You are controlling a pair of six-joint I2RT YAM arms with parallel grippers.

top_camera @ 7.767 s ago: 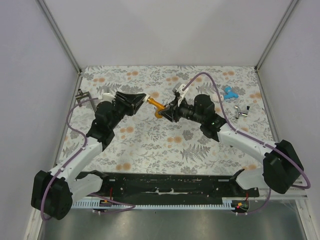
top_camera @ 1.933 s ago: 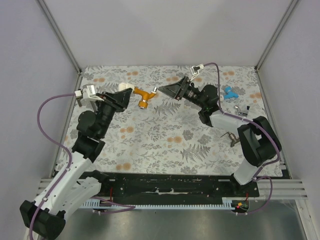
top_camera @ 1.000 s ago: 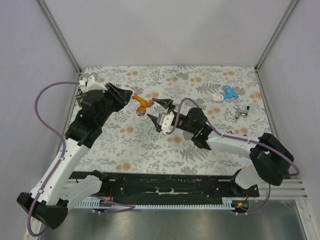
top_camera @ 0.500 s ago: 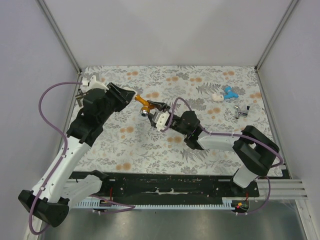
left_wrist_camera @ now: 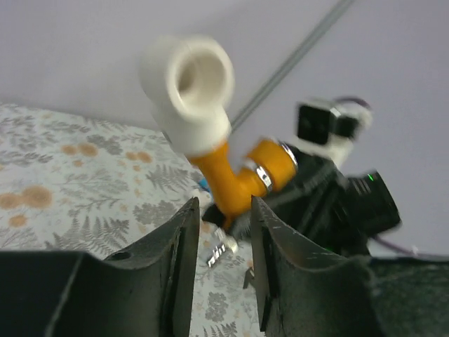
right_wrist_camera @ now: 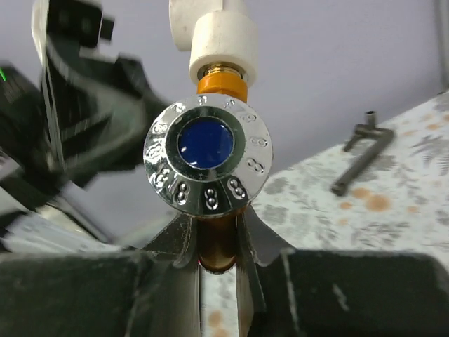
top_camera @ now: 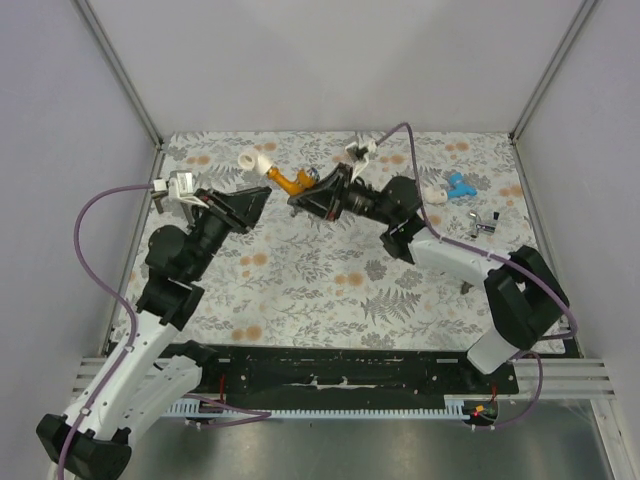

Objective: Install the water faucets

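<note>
The faucet (top_camera: 289,180) is held above the table (top_camera: 300,290). The right tool (right_wrist_camera: 216,235) is clamped on its orange body under the chrome knob (right_wrist_camera: 207,151). The left tool (left_wrist_camera: 224,210) is empty, with the spout beyond its fingertips. The faucet is judged light, rigid and smooth: grip the body, not the knob.

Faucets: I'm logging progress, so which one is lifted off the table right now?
The orange faucet, gripped by the right tool in the air; the blue faucet lies on the table near the far right corner.
</note>
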